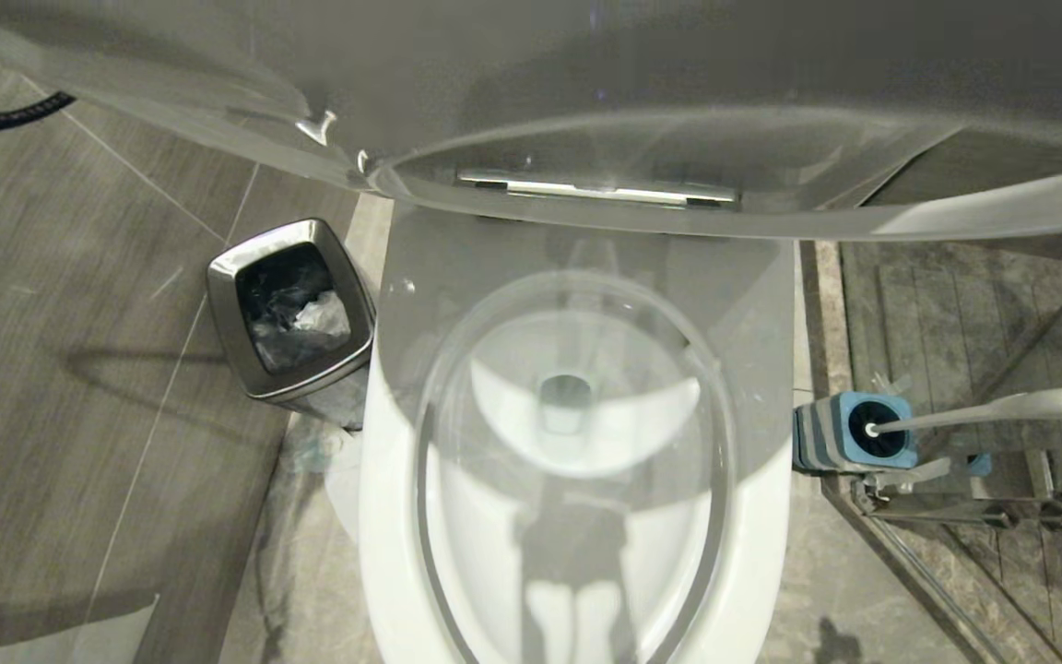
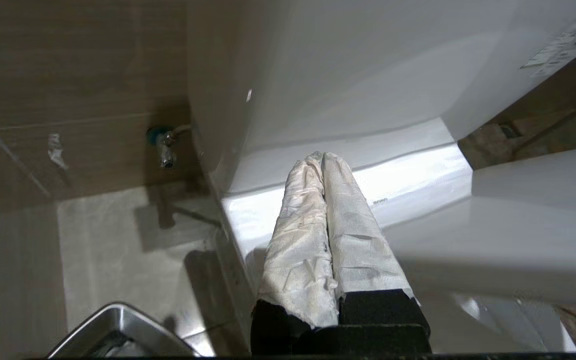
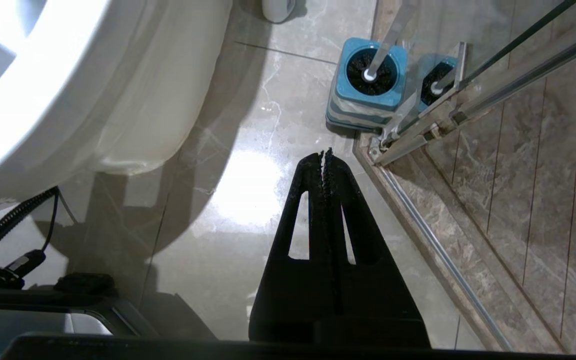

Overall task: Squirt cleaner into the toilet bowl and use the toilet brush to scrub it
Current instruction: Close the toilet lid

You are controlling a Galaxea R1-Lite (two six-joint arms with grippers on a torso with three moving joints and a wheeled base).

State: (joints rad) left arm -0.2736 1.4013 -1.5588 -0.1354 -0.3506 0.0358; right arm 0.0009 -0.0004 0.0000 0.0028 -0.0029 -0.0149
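Note:
The white toilet bowl (image 1: pixel 771 516) fills the middle of the head view, its lid raised and water low in the basin. The toilet brush (image 1: pixel 992 410) stands in a blue-and-grey holder (image 1: pixel 849 433) on the floor to its right. Neither gripper shows in the head view. My left gripper (image 2: pixel 322 156), its fingers wrapped in white cloth, is shut and empty over the toilet's back ledge (image 2: pixel 418 185). My right gripper (image 3: pixel 326 154) is shut and empty above the floor, short of the toilet brush (image 3: pixel 385 45). The cleaner is out of view.
A small steel waste bin (image 1: pixel 291 309) with a dark liner stands left of the toilet, and its corner (image 2: pixel 118 330) shows below my left gripper. A water valve (image 2: pixel 164 145) sits on the wall. A glass shower door and its track (image 3: pixel 433 250) run right of the holder.

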